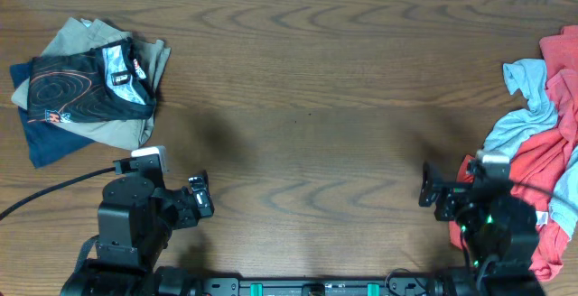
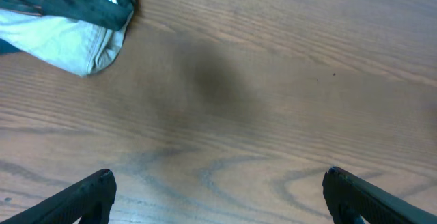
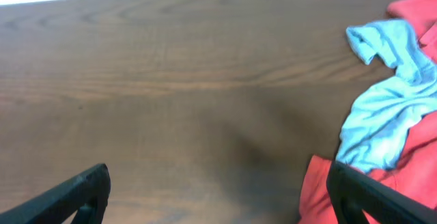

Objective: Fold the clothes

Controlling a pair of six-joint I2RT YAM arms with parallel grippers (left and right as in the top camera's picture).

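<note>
A stack of folded clothes (image 1: 86, 84) lies at the far left of the table, a black patterned shirt on top of khaki and navy pieces; its corner shows in the left wrist view (image 2: 75, 26). A loose pile of unfolded clothes (image 1: 542, 161), red and light blue, lies at the right edge. It also shows in the right wrist view (image 3: 389, 115). My left gripper (image 1: 200, 198) is open and empty near the front edge, its fingers wide apart (image 2: 218, 183). My right gripper (image 1: 432, 190) is open and empty (image 3: 218, 183), its right finger beside the red cloth.
The wooden table (image 1: 307, 106) spans the whole view between the two clothes piles. A black cable (image 1: 45, 192) runs off to the left from the left arm.
</note>
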